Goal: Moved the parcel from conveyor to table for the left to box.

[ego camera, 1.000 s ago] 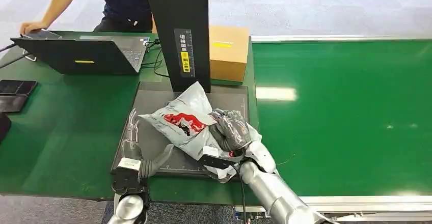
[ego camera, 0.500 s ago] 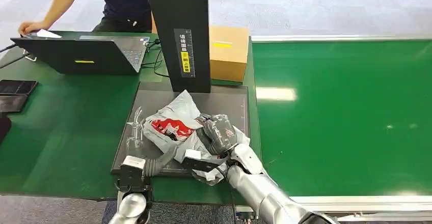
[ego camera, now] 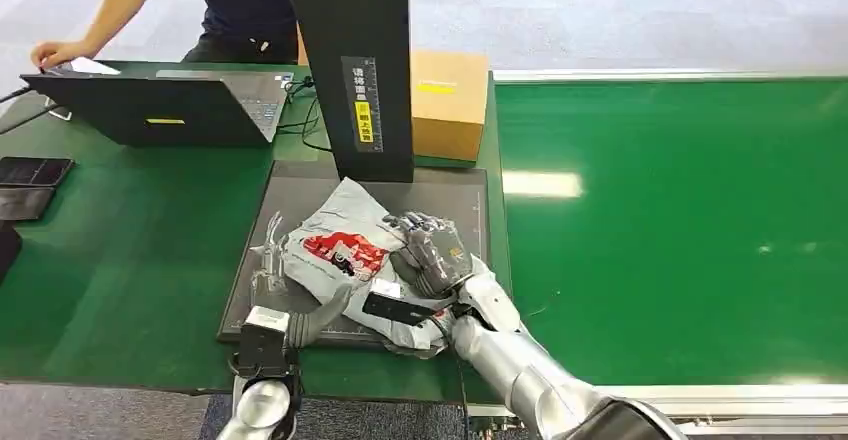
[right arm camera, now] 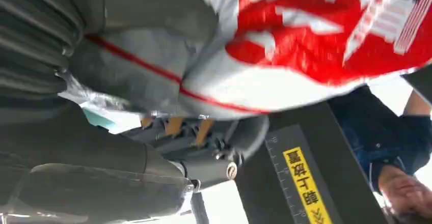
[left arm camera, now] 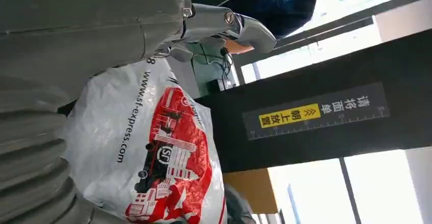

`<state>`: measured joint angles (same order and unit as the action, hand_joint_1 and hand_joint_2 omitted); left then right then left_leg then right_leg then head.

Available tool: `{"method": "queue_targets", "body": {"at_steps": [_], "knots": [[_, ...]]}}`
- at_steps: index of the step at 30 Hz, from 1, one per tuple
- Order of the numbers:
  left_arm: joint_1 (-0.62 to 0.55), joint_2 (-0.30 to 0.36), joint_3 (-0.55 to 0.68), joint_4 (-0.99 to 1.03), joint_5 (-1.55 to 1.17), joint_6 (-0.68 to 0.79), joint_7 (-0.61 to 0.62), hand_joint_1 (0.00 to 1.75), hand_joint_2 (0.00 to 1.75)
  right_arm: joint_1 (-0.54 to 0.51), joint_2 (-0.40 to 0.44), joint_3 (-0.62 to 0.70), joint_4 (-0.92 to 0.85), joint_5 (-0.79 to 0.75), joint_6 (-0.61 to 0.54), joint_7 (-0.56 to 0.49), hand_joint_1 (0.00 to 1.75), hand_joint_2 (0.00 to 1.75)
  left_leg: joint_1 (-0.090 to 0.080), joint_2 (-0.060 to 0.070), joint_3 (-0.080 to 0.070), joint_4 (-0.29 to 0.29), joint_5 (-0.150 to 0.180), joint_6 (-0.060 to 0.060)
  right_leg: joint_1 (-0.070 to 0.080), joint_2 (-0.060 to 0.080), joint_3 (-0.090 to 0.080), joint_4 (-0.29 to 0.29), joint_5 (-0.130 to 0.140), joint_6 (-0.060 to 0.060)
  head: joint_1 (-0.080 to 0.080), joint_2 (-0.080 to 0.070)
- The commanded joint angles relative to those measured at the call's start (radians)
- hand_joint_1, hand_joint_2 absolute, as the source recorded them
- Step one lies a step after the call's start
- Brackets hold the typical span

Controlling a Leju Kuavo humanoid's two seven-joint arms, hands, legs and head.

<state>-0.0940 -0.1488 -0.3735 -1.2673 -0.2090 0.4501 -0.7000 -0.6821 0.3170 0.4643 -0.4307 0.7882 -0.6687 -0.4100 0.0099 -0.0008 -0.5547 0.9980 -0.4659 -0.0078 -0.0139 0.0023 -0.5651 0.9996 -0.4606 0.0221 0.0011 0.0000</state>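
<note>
Grey plastic courier parcel with a red printed emblem [ego camera: 345, 250], lying crumpled on the dark grey square mat [ego camera: 300, 195] that sits on the green-topped table [ego camera: 130, 250]. In the left wrist view the parcel [left arm camera: 153, 152] shows black web-address lettering beside the red emblem; in the right wrist view its red-and-white print [right arm camera: 326, 35] lies close against the hand.

Right hand [ego camera: 432, 255], on its silver arm, rests on the parcel's right side with its dark fingers [ego camera: 425, 228] extended and slightly apart over the bag; whether they pinch the plastic cannot be told. This wrist's black-and-white camera housing is at the parcel's near edge.

Left hand [ego camera: 270, 260] stands at the parcel's left edge on the mat, its pale fingers [ego camera: 268, 235] pointing away from the robot and apart, its grey thumb reaching toward the parcel's near corner; contact cannot be confirmed. In the left wrist view a grey finger [left arm camera: 229, 25] extends beyond the parcel.

Black upright column with a yellow label and ruled scale [ego camera: 360, 70] rises at the mat's far edge, just behind the parcel. A brown cardboard box [ego camera: 448, 105] stands right of the column. The green conveyor belt [ego camera: 680, 220] runs along the right of the table. An open black laptop [ego camera: 160, 110] sits at the far left, with a person in a dark top [ego camera: 240, 0] behind it, one hand [ego camera: 50, 55] on the table.
</note>
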Motion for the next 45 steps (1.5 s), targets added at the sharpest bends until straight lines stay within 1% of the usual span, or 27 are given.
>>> {"method": "queue_targets", "body": {"at_steps": [1,3,4,5,6,10,12,13,15,16,17,18,19,21,22,23,24,27,29,31,32,34,36,37,41,42,45], "knots": [[0.003,-0.013,0.059,0.024,-0.028,-0.027,0.002,0.0,1.75,-0.004,0.022,-0.127,0.017,-0.159,0.05,-0.192,0.0,1.75,0.0,0.001,0.001,-0.001,0.0,0.0,0.0,0.0,0.0,-0.001,0.0,-0.001,0.0,0.0],[-0.003,-0.013,0.06,0.031,-0.03,-0.027,0.002,0.0,1.75,0.007,0.023,-0.14,-0.006,-0.189,0.071,-0.218,0.0,1.75,0.0,0.0,0.001,-0.001,0.001,0.0,0.0,0.0,0.001,-0.001,0.001,-0.001,0.0,0.0],[-0.006,-0.01,0.057,0.036,-0.024,-0.027,0.002,0.0,1.75,0.029,0.025,-0.174,-0.049,-0.263,0.122,-0.272,0.0,1.75,0.0,0.0,0.001,-0.001,0.001,0.0,0.0,0.0,0.001,-0.001,0.001,-0.001,0.0,0.0],[-0.007,-0.007,0.055,0.035,-0.014,-0.019,0.002,0.0,1.75,0.043,0.025,-0.183,-0.074,-0.294,0.149,-0.288,0.0,1.75,0.0,0.0,0.001,-0.001,0.001,0.0,0.0,-0.001,0.001,-0.001,0.0,-0.001,0.0,0.0],[-0.009,-0.005,0.048,0.034,-0.005,-0.015,0.002,0.0,1.75,0.073,0.016,-0.177,-0.138,-0.331,0.188,-0.288,0.0,1.75,0.0,0.0,0.001,-0.001,0.001,0.0,0.0,0.0,0.001,-0.001,0.001,-0.001,0.0,0.0],[-0.008,-0.001,0.037,0.034,0.013,-0.011,0.002,0.0,1.75,0.135,-0.008,-0.157,-0.257,-0.39,0.228,-0.288,0.0,1.75,0.0,-0.002,0.001,-0.001,0.001,0.0,0.0,-0.002,0.001,-0.001,0.0,-0.001,0.0,0.0],[-0.009,-0.003,0.036,0.037,0.016,-0.009,0.002,0.0,1.75,0.155,-0.02,-0.149,-0.291,-0.404,0.238,-0.288,0.0,1.75,0.0,-0.002,0.001,-0.001,0.0,0.0,0.001,-0.002,0.001,-0.001,0.0,-0.001,0.0,0.0],[-0.008,-0.001,0.033,0.034,0.02,-0.004,0.002,0.0,1.75,0.178,-0.034,-0.135,-0.325,-0.418,0.219,-0.288,0.0,1.75,0.0,-0.001,0.001,-0.001,0.0,0.0,0.0,-0.001,0.001,-0.001,0.0,-0.001,0.0,0.0],[-0.006,-0.002,0.034,0.033,0.019,-0.001,0.002,0.0,1.75,0.187,-0.041,-0.132,-0.335,-0.42,0.212,-0.288,0.0,1.75,0.0,-0.003,0.001,-0.001,0.001,0.0,0.0,-0.003,0.001,-0.001,0.0,-0.001,0.0,0.0],[0.001,-0.005,0.04,0.032,0.014,0.008,0.002,0.0,1.75,0.212,-0.052,-0.13,-0.372,-0.44,0.214,-0.288,0.0,1.75,0.0,-0.004,0.002,-0.002,0.001,0.001,0.001,-0.005,0.003,-0.003,0.0,-0.001,0.0,0.0],[0.007,-0.005,0.042,0.028,0.011,0.012,0.002,0.0,1.75,0.231,-0.062,-0.126,-0.398,-0.447,0.217,-0.288,0.0,1.75,0.0,-0.003,0.001,-0.001,0.001,0.0,0.001,-0.004,0.002,-0.002,0.0,-0.001,0.0,0.0],[0.007,-0.005,0.042,0.028,0.011,0.012,0.002,0.0,1.75,0.231,-0.062,-0.126,-0.398,-0.447,0.217,-0.288,0.0,1.75,0.0,-0.003,0.001,-0.001,0.001,0.0,0.0,-0.003,0.002,-0.002,0.0,-0.001,0.0,0.0],[0.028,-0.004,0.051,0.012,0.001,0.017,0.002,0.0,1.75,0.267,-0.079,-0.115,-0.454,-0.464,0.233,-0.288,0.0,1.75,0.0,-0.003,0.002,-0.002,0.001,0.001,0.0,-0.004,0.003,-0.003,0.0,-0.001,0.0,0.0],[0.037,-0.003,0.053,0.003,-0.002,0.019,0.002,0.0,1.75,0.283,-0.086,-0.111,-0.473,-0.465,0.233,-0.288,0.0,1.75,0.0,-0.003,0.001,-0.002,0.001,0.0,0.0,-0.004,0.002,-0.002,0.0,-0.001,0.0,0.0],[0.061,-0.002,0.063,-0.02,-0.011,0.028,0.002,0.0,1.75,0.323,-0.097,-0.111,-0.528,-0.48,0.243,-0.288,0.0,1.75,0.0,-0.003,0.002,-0.002,0.001,0.0,0.0,-0.003,0.002,-0.002,0.0,-0.001,0.0,0.0],[0.069,-0.001,0.065,-0.028,-0.013,0.029,0.002,0.0,1.75,0.338,-0.1,-0.113,-0.545,-0.493,0.26,-0.288,0.0,1.75,0.0,-0.003,0.003,-0.003,0.001,0.001,0.0,-0.004,0.004,-0.004,0.0,-0.001,0.0,0.0],[0.082,-0.001,0.073,-0.04,-0.017,0.031,0.002,0.0,1.75,0.375,-0.107,-0.125,-0.601,-0.533,0.308,-0.288,0.0,1.75,0.0,-0.003,0.002,-0.002,0.001,0.0,0.0,-0.003,0.002,-0.002,0.0,-0.001,0.0,0.0],[0.097,0.004,0.083,-0.042,-0.026,0.029,0.002,0.0,1.75,0.469,-0.135,-0.142,-0.72,-0.536,0.324,-0.269,0.0,1.75,0.0,-0.004,0.003,-0.003,0.001,0.0,0.001,-0.004,0.004,-0.004,0.0,-0.001,0.0,0.0],[0.097,0.005,0.085,-0.042,-0.026,0.03,0.002,0.0,1.75,0.479,-0.14,-0.145,-0.725,-0.536,0.324,-0.27,0.0,1.75,0.0,-0.003,0.001,-0.001,0.0,0.0,0.001,-0.003,0.002,-0.002,-0.001,-0.001,0.0,0.0],[0.095,0.008,0.083,-0.04,-0.033,0.025,0.002,0.0,1.75,0.536,-0.157,-0.167,-0.773,-0.51,0.311,-0.244,0.0,1.75,0.0,-0.004,0.002,-0.002,0.0,0.0,0.001,-0.004,0.003,-0.003,-0.001,-0.001,0.0,0.0],[0.095,0.008,0.083,-0.04,-0.033,0.025,0.002,0.0,1.75,0.536,-0.157,-0.167,-0.773,-0.51,0.311,-0.244,0.0,1.75,0.0,-0.004,0.002,-0.002,0.0,0.0,0.0,-0.004,0.003,-0.003,-0.001,-0.001,0.0,0.0],[0.095,0.013,0.075,-0.055,-0.03,0.028,0.002,0.0,1.75,0.581,-0.175,-0.191,-0.788,-0.518,0.313,-0.247,0.0,1.75,0.001,-0.006,0.002,-0.003,0.001,0.0,0.001,-0.006,0.004,-0.004,-0.001,-0.001,0.0,0.0],[0.094,0.016,0.073,-0.061,-0.027,0.034,0.002,0.0,1.75,0.611,-0.186,-0.205,-0.801,-0.527,0.321,-0.252,0.0,1.75,0.0,-0.005,0.001,-0.002,0.0,0.0,0.0,-0.006,0.003,-0.003,-0.001,-0.001,0.0,0.0],[0.094,0.017,0.074,-0.066,-0.023,0.039,0.002,0.0,1.75,0.628,-0.189,-0.213,-0.812,-0.55,0.344,-0.256,0.0,1.75,0.0,-0.004,0.002,-0.002,0.0,0.0,0.001,-0.005,0.003,-0.003,-0.001,-0.001,0.0,0.0],[0.098,0.024,0.074,-0.072,-0.016,0.045,0.002,0.0,1.75,0.662,-0.19,-0.238,-0.844,-0.568,0.359,-0.263,0.0,1.75,0.0,-0.005,0.002,-0.002,0.0,0.0,0.0,-0.005,0.003,-0.003,-0.001,-0.001,0.0,0.0],[0.103,0.027,0.073,-0.075,-0.016,0.048,0.002,0.0,1.75,0.668,-0.19,-0.246,-0.851,-0.563,0.354,-0.261,0.0,1.75,0.0,-0.003,0.001,-0.001,0.0,0.0,0.0,-0.003,0.002,-0.002,-0.001,-0.001,0.0,0.0],[0.109,0.028,0.073,-0.076,-0.016,0.053,0.002,0.0,1.75,0.672,-0.188,-0.253,-0.857,-0.56,0.351,-0.26,0.0,1.75,0.0,-0.002,0.002,-0.002,0.0,0.0,0.0,-0.003,0.002,-0.002,-0.001,-0.001,0.0,0.0]]}}
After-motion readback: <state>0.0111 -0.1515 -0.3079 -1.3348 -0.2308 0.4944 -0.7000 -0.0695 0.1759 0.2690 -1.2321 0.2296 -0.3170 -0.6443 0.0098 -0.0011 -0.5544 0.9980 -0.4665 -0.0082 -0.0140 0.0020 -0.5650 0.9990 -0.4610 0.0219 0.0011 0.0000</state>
